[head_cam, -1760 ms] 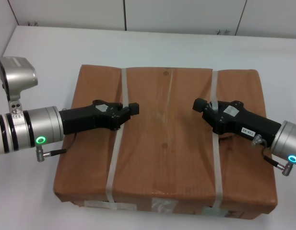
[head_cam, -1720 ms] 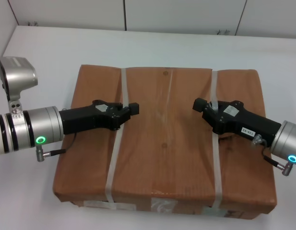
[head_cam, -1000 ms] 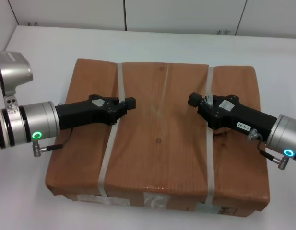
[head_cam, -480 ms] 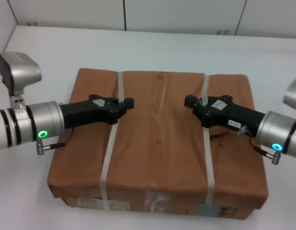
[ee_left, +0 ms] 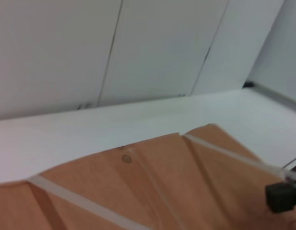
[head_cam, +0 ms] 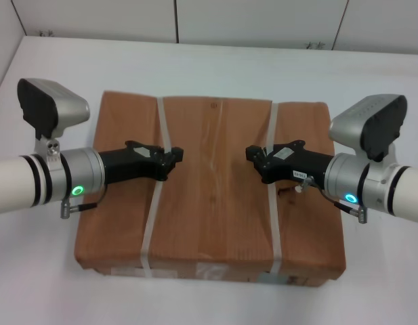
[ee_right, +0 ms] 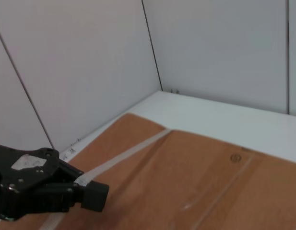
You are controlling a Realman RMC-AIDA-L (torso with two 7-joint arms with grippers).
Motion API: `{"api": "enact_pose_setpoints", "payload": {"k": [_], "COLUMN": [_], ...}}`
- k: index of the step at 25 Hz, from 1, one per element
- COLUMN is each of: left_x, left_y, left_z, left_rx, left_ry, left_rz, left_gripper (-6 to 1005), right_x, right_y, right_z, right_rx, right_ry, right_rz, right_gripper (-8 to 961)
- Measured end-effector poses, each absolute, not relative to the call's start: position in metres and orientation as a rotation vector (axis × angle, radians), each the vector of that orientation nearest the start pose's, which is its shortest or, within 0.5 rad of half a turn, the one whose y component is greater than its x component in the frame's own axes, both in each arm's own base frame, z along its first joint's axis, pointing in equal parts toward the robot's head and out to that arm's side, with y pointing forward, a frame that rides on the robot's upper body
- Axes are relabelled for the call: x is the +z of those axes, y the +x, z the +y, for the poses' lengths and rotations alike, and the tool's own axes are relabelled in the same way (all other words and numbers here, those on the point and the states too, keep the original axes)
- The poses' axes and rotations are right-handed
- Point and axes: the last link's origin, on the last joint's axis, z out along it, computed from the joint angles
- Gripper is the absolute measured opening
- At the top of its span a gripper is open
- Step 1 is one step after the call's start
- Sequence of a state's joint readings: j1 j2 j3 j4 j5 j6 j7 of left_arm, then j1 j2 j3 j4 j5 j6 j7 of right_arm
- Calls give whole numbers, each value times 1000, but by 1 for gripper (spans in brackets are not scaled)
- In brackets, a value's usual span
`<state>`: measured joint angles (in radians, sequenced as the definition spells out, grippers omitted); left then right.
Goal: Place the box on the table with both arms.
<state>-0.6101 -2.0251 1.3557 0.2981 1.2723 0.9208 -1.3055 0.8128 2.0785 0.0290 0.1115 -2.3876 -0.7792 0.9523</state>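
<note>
The cardboard box (head_cam: pixel 212 186) lies on the white counter (head_cam: pixel 215 64), wide and probably heavy. Its 2 plastic straps (head_cam: pixel 156 183) look like the natural holds (cardboard faces are slippery). The left end effector (head_cam: pixel 173 156) sits at the left strap, the right end effector (head_cam: pixel 252 154) at the right; whether either clamps it, I cannot tell.

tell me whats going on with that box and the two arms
Both arms are handling a large strapped cardboard box over the white table. The left gripper sits at the left white strap, and the right gripper at the right white strap, each apparently hooked on its strap. Whether the box rests on the table can't be told.
</note>
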Motion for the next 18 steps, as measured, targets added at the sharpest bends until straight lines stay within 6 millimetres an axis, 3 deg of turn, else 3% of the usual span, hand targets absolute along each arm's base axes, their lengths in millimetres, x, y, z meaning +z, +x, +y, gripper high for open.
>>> {"api": "enact_pose_setpoints", "payload": {"k": [18], "left_x": [-72], "left_y": [-297], "left_z": [366], "left_rx": [-382], "left_ry": [-2416], "left_rz": [-926], "left_gripper": [84], "right_x": [-132], "right_y": [252], "right_z": [364], "right_rx": [393], "right_ry": [-2441], "right_rz": [901], "right_gripper": [24]}}
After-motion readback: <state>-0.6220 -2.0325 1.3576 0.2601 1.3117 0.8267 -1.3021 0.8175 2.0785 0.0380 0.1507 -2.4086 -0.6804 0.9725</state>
